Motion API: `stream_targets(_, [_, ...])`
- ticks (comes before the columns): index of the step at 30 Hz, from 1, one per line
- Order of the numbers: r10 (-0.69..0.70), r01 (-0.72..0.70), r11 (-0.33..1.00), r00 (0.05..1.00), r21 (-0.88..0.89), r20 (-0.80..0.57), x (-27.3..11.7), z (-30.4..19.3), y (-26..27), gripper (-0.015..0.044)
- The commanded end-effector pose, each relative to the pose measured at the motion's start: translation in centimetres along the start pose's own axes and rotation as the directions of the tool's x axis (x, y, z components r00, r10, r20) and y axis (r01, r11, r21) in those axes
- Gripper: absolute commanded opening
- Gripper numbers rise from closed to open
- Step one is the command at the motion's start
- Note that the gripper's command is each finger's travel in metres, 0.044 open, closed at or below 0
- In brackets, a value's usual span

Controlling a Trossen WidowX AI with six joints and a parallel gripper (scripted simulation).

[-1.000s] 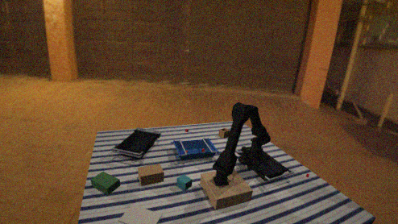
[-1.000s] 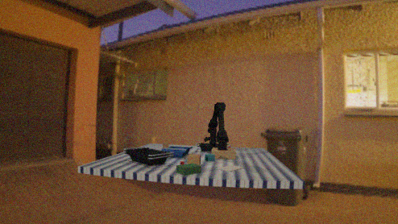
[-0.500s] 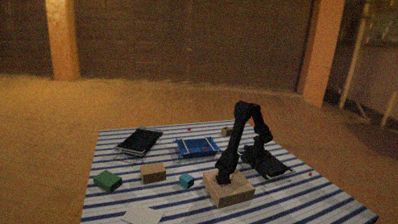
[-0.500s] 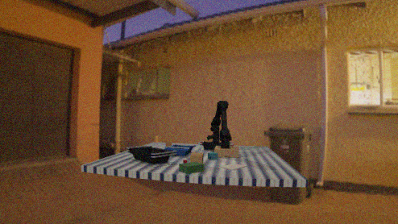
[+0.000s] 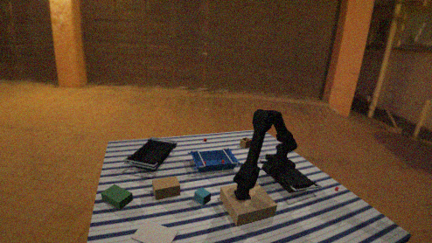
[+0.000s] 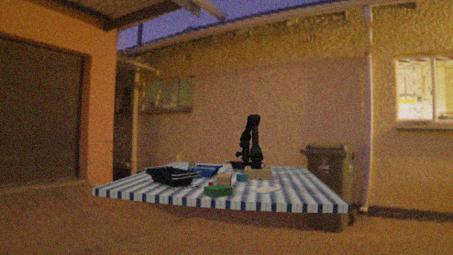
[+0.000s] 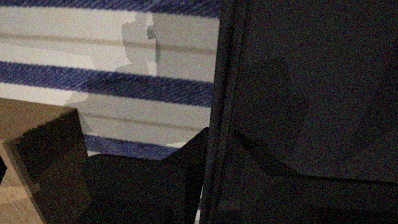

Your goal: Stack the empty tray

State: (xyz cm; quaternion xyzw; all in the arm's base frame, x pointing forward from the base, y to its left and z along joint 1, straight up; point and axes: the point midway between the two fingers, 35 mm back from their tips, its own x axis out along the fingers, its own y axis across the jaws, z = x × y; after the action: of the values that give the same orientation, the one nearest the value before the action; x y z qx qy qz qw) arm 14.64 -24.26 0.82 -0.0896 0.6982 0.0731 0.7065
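Observation:
A blue tray (image 5: 213, 166) (image 6: 208, 173) stands mid-table; two pale bars cross its top, and small red spots show at it. A black tray (image 5: 153, 154) (image 6: 167, 175) is at the left, with pale bars along its near end; its contents are too dark to tell. Another black tray (image 5: 297, 178) (image 7: 325, 60) is at the right beside the arm's base, its inside dark with no blocks visible. My gripper (image 5: 276, 167) (image 7: 220, 134) is shut on the side wall of this right black tray, one finger on each side of the wall. Whether this tray touches the cloth is unclear.
A wooden block (image 5: 166, 188) (image 6: 224, 179), a green block (image 5: 116, 197) (image 6: 218, 191) and a teal block (image 5: 202, 196) (image 6: 241, 177) stand before the trays. A small brown object (image 5: 245, 142) is behind. The arm stands on a wooden base (image 5: 251, 210). A pale sheet (image 5: 155, 233) lies in front.

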Motion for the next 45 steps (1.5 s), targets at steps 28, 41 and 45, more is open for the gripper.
stream_targets(28, [0.001,-0.001,1.000,1.000,-0.005,0.004,-9.5,0.7,-2.1,0.0000])
stream_targets(41, [-0.001,0.001,1.000,1.000,-0.005,0.005,-13.8,1.4,-4.2,0.0000])
stream_targets(45, [-0.001,0.001,1.000,1.000,-0.005,0.005,-15.2,1.5,-4.7,0.0000])
